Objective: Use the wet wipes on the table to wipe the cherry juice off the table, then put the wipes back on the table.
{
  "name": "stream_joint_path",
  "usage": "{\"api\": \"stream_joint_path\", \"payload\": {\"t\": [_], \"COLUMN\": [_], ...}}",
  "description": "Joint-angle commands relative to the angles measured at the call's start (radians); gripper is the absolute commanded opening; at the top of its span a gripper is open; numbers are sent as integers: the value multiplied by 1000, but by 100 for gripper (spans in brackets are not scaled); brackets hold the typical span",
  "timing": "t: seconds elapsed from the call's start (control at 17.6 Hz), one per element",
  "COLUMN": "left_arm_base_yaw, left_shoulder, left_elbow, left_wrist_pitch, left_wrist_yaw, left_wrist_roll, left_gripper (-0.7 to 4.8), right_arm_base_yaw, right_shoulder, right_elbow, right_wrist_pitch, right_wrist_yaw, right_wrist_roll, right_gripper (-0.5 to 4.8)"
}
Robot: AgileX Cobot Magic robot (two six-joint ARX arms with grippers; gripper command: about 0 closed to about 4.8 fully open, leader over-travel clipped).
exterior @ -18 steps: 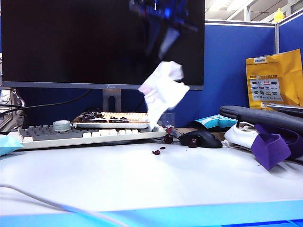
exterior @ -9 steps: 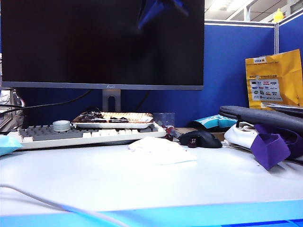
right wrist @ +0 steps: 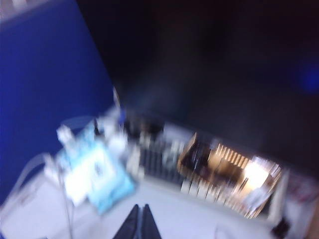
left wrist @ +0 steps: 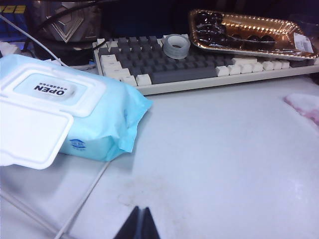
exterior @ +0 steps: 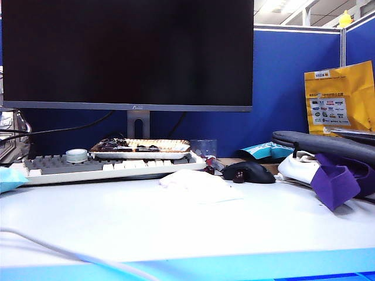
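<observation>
The right gripper (right wrist: 139,221), fingers pressed together and empty, has left the exterior view after releasing the wet wipes (exterior: 196,186), now crumpled on the table (exterior: 176,228) at the mouse's (exterior: 251,171) 8 o'clock, while the left gripper (left wrist: 140,226) sits closed.

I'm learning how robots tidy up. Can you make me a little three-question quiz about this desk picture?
1. True or false: the white wet wipe lies on the table, in front of the keyboard.
2. What is the right claw holding? A) the wipe B) the black mouse C) nothing
3. Fill in the gap: the lid of the blue wipes pack near the left claw is flipped ____.

Key
1. True. It sits crumpled by the keyboard's right end.
2. C. Its tips are pinched together with nothing between them, high above the desk.
3. Open. The left claw is shut too, just above bare table.
</observation>
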Motion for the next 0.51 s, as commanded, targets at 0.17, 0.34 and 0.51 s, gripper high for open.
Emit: {"api": "stream_joint_path", "payload": {"t": [0.17, 0.34, 0.51], "left_arm_base_yaw": [0, 0, 0], "left_shoulder": [-3, -3, -3], "left_elbow": [-6, -6, -6], "left_wrist_pitch": [-11, -11, -11], "left_wrist_yaw": [3, 3, 3], "left_wrist_roll": [0, 0, 0], "left_gripper": [-4, -4, -4], "right_arm_base_yaw": [2, 2, 2], "right_shoulder": [-246, -446, -640], "right_elbow": [5, 4, -48], "right_wrist_pitch": [4, 3, 2], "right_wrist_yaw": [64, 193, 307], "right_wrist_roll": [-2, 1, -4], "right_gripper": [-6, -6, -6]}}
